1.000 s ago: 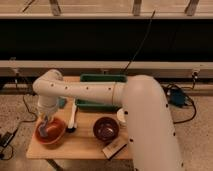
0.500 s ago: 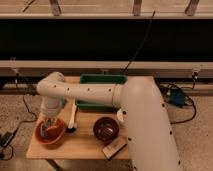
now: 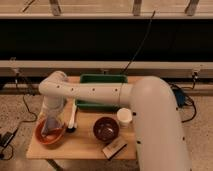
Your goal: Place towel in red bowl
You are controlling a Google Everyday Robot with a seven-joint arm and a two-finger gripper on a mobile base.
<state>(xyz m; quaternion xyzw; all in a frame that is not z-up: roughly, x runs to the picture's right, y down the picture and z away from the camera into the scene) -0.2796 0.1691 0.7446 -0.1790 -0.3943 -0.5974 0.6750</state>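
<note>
fingers (image 3: 51,126) hang over red bowl (image 3: 50,137), towel (image 3: 49,127) beneath.

- The arm (image 3: 150,120) is white and thick, and it fills the lower right of the view, where its broadest segment rises from the bottom edge.
- From that bulky segment a long, straight link runs leftward and roughly level across the middle of the view, dotted with small dark marks along its side.
- At the left end the link meets a rounded elbow-like joint (image 3: 54,85), where the arm bends sharply downward.
- Below that joint a short wrist section drops nearly straight down.
- The gripper (image 3: 50,126) hangs at the end of the wrist, pointing down, low at the left.
</note>
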